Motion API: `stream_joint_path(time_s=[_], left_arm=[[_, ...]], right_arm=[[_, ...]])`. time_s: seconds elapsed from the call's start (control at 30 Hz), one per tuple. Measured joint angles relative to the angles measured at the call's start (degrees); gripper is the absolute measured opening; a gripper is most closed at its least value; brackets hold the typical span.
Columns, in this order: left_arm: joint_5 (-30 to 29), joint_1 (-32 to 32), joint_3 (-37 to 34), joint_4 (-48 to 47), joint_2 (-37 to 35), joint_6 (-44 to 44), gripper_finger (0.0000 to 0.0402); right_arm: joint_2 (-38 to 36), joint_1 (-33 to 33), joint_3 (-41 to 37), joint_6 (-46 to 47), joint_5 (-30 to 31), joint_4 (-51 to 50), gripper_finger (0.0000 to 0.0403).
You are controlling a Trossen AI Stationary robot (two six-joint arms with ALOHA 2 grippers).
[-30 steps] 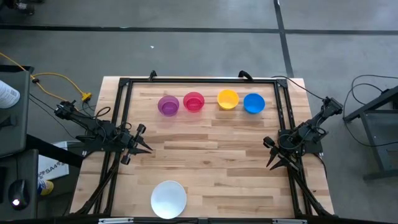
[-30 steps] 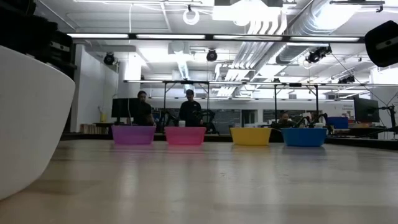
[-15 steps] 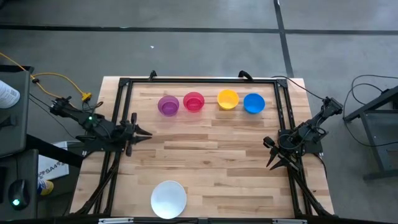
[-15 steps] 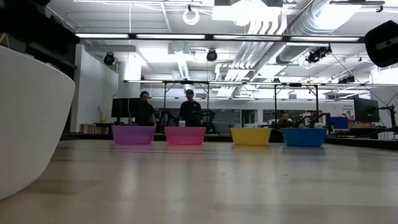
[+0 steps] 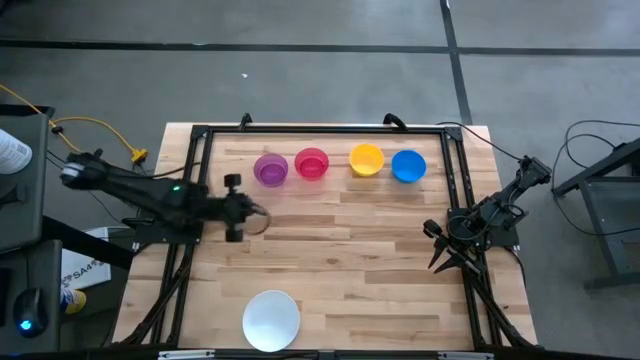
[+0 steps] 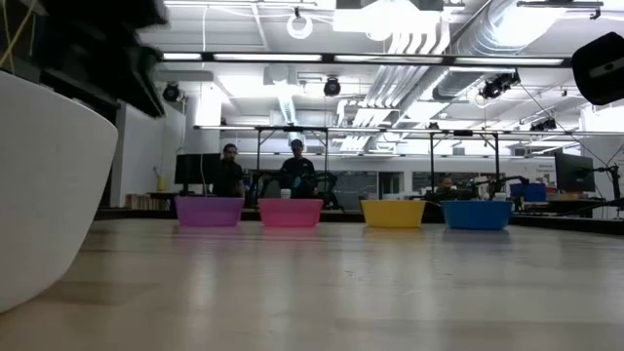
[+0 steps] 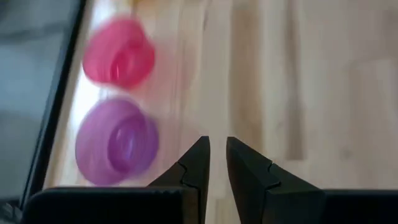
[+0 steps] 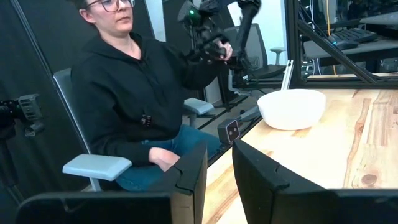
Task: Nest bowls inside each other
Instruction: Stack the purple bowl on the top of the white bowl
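Four small bowls stand in a row on their bases near the table's far edge: purple (image 5: 271, 169), pink-red (image 5: 312, 163), yellow (image 5: 367, 160), blue (image 5: 408, 166). A larger white bowl (image 5: 272, 320) stands at the near edge and fills the left of the low view (image 6: 44, 185). My left gripper (image 5: 260, 218) hangs over the table a little nearer than the purple bowl (image 7: 118, 143). It slants down, its fingers a narrow gap apart (image 7: 217, 144), with nothing between them. My right gripper (image 5: 440, 266) waits at the right edge, slightly open (image 8: 219, 152) and empty.
A black frame (image 5: 320, 129) runs around the tabletop's edges. A person (image 8: 137, 93) sits in a chair beyond the table's near edge, holding a controller arm. Bare wood lies between the bowl row and the white bowl (image 8: 291, 107).
My left gripper has swung out from the table's left edge, first toward the far edge and then rightward over the wood toward the purple bowl. Its fingers have tipped downward. The bowls and my right arm have kept still.
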Motion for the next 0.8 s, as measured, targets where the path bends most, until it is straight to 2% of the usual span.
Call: stream_joint_path(time_s=[0.17, 0.37, 0.57, 0.8], left_arm=[[9.7, 14.4, 0.0, 1.8, 6.4, 3.7, 0.0051], [23.5, 26.5, 0.0, 6.5, 7.8, 10.6, 0.0051], [25.0, 31.1, 0.0, 6.4, 7.8, 17.0, 0.0051], [25.4, 35.2, 0.0, 5.4, 10.9, 17.4, 0.0051]], right_arm=[[0.0, 0.0, 0.0, 0.0, 0.0, 0.0, 0.0071], [0.0, 0.0, 0.0, 0.0, 0.0, 0.0, 0.0071], [0.0, 0.0, 0.0, 0.0, 0.0, 0.0, 0.0071], [0.0, 0.0, 0.0, 0.0, 0.0, 0.0, 0.0071]])
